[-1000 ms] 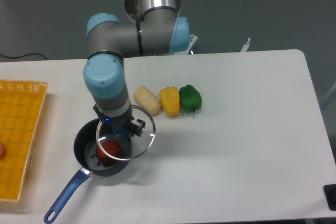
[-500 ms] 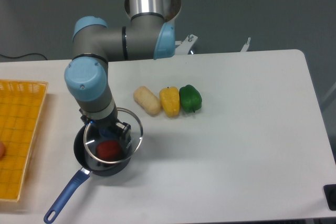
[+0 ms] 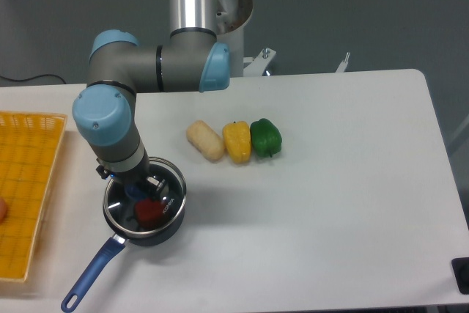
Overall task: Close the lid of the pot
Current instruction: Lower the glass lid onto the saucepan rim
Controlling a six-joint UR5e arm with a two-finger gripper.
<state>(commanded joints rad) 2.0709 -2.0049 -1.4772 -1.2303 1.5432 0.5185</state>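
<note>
One fixed camera looks down from high in front, facing the arm's base across the table (image 3: 352,181).
</note>
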